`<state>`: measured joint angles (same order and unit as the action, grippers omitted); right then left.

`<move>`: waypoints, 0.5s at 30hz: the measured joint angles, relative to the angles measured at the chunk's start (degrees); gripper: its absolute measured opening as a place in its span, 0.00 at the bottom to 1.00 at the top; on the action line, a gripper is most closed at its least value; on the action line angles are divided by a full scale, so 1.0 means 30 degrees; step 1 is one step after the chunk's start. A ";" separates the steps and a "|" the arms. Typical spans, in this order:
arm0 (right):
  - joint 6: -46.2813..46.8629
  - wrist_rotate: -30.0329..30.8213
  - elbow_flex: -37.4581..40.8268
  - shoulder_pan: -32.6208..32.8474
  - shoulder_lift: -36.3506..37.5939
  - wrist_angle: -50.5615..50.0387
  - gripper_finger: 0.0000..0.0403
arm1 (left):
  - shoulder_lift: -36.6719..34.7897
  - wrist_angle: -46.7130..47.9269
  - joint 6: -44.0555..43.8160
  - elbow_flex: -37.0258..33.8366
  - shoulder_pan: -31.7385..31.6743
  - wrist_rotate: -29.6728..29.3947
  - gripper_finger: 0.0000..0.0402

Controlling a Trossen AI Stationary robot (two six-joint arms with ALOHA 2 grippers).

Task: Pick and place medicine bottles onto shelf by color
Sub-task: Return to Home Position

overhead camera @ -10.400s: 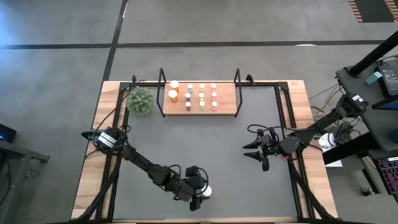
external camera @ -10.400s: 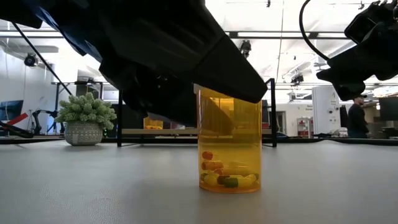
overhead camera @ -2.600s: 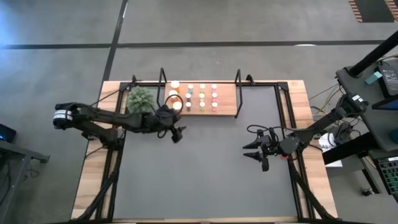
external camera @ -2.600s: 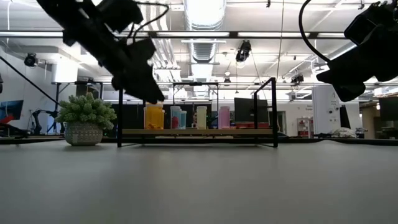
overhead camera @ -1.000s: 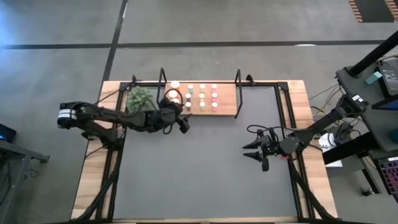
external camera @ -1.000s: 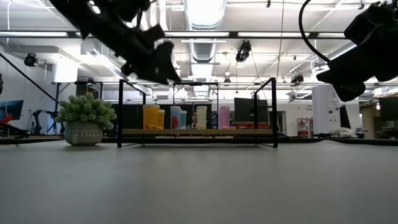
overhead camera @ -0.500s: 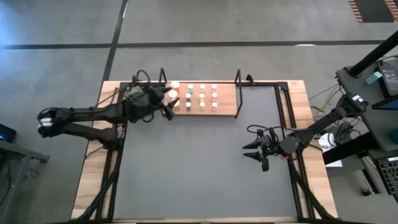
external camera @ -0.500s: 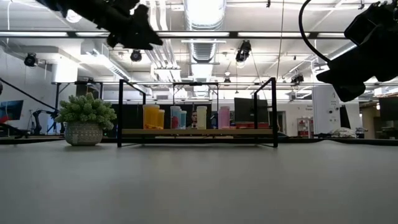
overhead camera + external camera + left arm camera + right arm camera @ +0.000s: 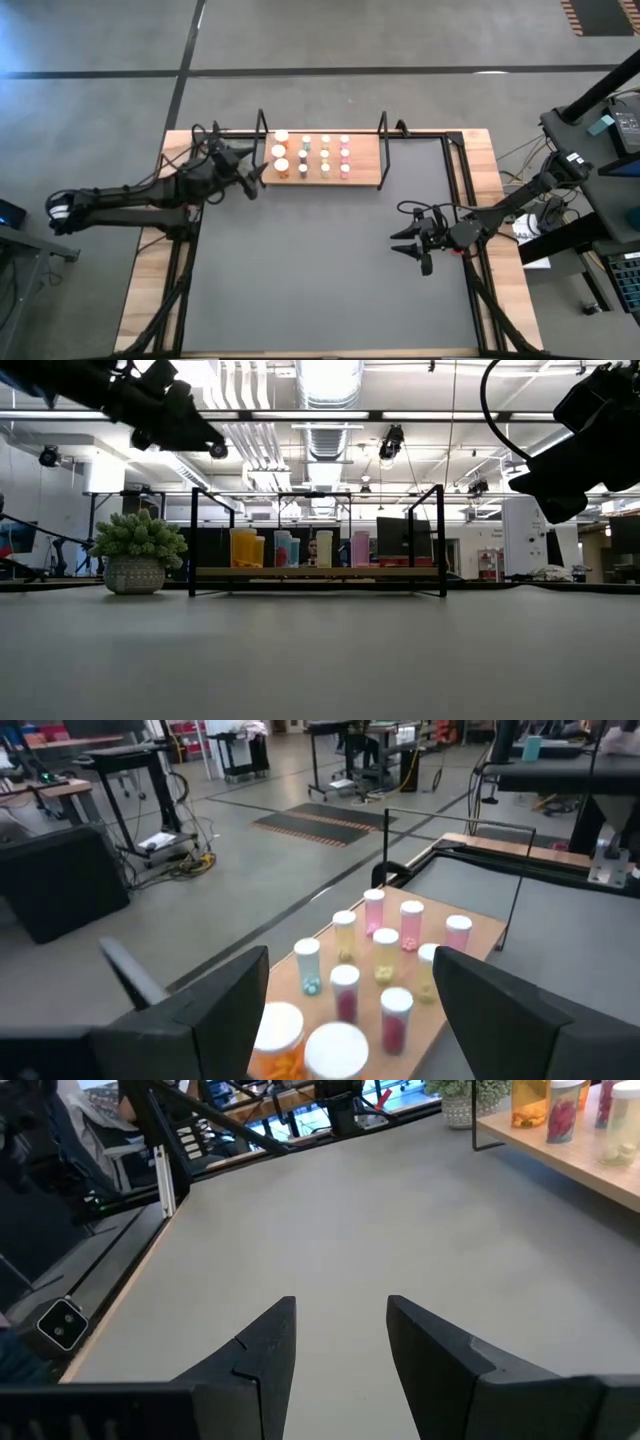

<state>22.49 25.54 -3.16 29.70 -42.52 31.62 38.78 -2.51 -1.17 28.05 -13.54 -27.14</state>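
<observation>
The shelf is a light wooden board between black wire frames at the table's far edge. The medicine bottles stand upright on it in rows, all with white caps: wide orange ones at the left end, then bluish, yellow and pink ones. My left gripper hangs open above the table just off the shelf's left end, holding nothing; in the left wrist view the bottles show between its fingers. At the table's right, my right gripper stands open and empty.
A green spiky plant in a pot stands left of the shelf, under my left arm in the high view. The dark grey mat covers the table in front of the shelf. Black frame bars run along both sides of the table.
My left gripper has moved from the table's front middle toward the table's left and far edges and has risen, and is now open and empty. A wide orange bottle from the table now stands at the shelf's left end.
</observation>
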 joint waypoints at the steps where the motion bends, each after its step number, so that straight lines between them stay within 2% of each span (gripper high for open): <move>1: 0.0001 0.0004 0.0000 0.0002 0.0000 -0.0005 0.37 | -0.0331 -0.0006 -0.0014 -0.0290 0.0000 -0.0047 0.67; 12: 0.0003 -0.0001 0.0000 -0.0001 0.0000 -0.0004 0.37 | -0.3042 -0.4712 -0.0120 -0.4495 0.0015 0.0155 0.67; 15: 0.0000 -0.0001 0.0000 0.0002 0.0000 -0.0007 0.37 | -0.3184 -0.5968 -0.1291 -0.5566 0.0015 0.0638 0.67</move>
<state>22.49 25.54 -3.16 29.71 -42.52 31.59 29.23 -20.41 -5.04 11.35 -13.50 -25.23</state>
